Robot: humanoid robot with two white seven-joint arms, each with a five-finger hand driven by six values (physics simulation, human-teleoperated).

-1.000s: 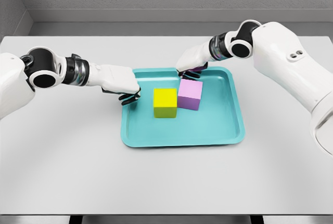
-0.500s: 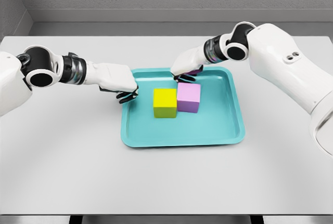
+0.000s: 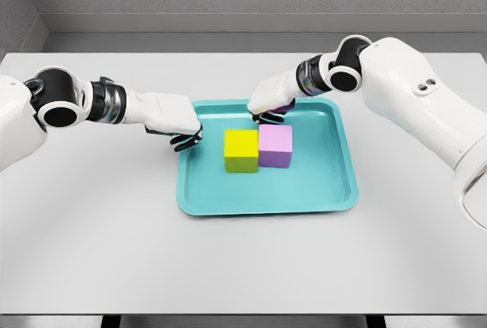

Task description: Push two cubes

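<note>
Pink cube now flush against yellow cube, mid-tray.

A second ago the pink matte cube point(image 3: 275, 146) sat skewed and slightly back from the yellow matte cube point(image 3: 241, 150); now its side face meets the yellow one squarely, both in the middle of the shallow teal tray point(image 3: 339, 189) on the pale grey table point(image 3: 91, 237). The right hand point(image 3: 268, 104) has slid leftward behind the pink cube, fingers curled narrow, holding nothing, dark fingertips point(image 3: 269, 119) at its rear top edge. The left hand point(image 3: 176, 121) has barely moved, curled and empty at the tray's left rim, apart from the yellow cube. Likely reading: the cubes are joined and the push is close to finished.
</note>
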